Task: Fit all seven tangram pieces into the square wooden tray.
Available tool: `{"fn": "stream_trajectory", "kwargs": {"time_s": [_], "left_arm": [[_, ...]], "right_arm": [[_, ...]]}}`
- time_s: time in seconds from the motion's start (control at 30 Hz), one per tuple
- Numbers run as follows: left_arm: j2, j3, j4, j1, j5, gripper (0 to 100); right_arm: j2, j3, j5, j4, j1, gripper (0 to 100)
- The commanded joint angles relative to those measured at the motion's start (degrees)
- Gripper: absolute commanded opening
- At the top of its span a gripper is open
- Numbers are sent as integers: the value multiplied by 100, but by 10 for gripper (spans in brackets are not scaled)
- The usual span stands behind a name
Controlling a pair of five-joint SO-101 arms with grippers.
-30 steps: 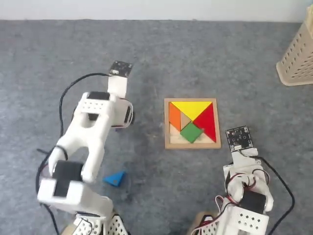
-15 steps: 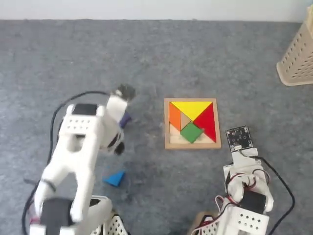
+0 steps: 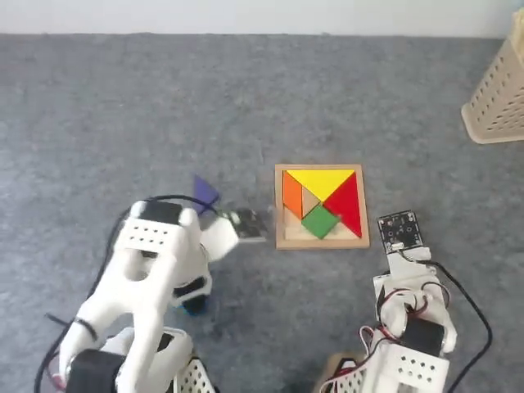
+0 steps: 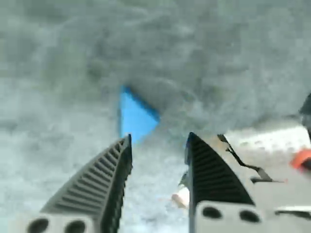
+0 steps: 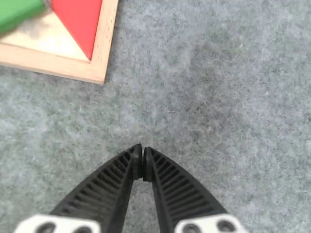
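A grey, felt-like covering spreads over the whole tabletop (image 3: 123, 98), matted and slightly mottled. Along its far edge runs a strip of pale wall (image 3: 246, 15), and a beige perforated basket (image 3: 499, 90) stands at the far right corner.

The square wooden tray (image 3: 278, 209) lies flat on the tabletop, right of centre. In it sit a yellow piece (image 3: 321, 180) along the far side, an orange piece (image 3: 291, 196) at the left, a red piece (image 3: 348, 203) at the right and a green piece (image 3: 320, 220) set as a diamond near the middle. Bare pale wood shows along the tray's near side. Between the orange and green pieces there is a tan patch; whether it is a piece or the tray's floor cannot be told.

A purple piece (image 3: 205, 192) lies on the grey surface, well left of the tray and just beyond the left arm (image 3: 151, 270). The left gripper (image 4: 159, 138) hangs over the covering with its fingers spread apart and nothing between them; the blue triangle (image 4: 136, 116) lies flat just ahead of the fingertips, apart from them.

The right gripper (image 5: 142, 148) rests low over bare grey surface near the tray's near right corner, its fingers pressed together on nothing
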Motion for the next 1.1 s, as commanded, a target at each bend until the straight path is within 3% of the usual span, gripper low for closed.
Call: {"fn": "stream_trajectory", "kwargs": {"time_s": [0.0, 0.43, 0.77, 1.07], "left_arm": [[79, 224, -475, 299, 0, 167], [774, 593, -1424, 352, 360, 165], [967, 576, -1855, 343, 563, 106], [1011, -75, -2154, 176, 695, 105]], "right_arm": [[-84, 105, 53, 57, 66, 8], [-84, 105, 53, 57, 48, 8], [-84, 105, 53, 57, 48, 8], [-84, 105, 53, 57, 48, 8]]}}
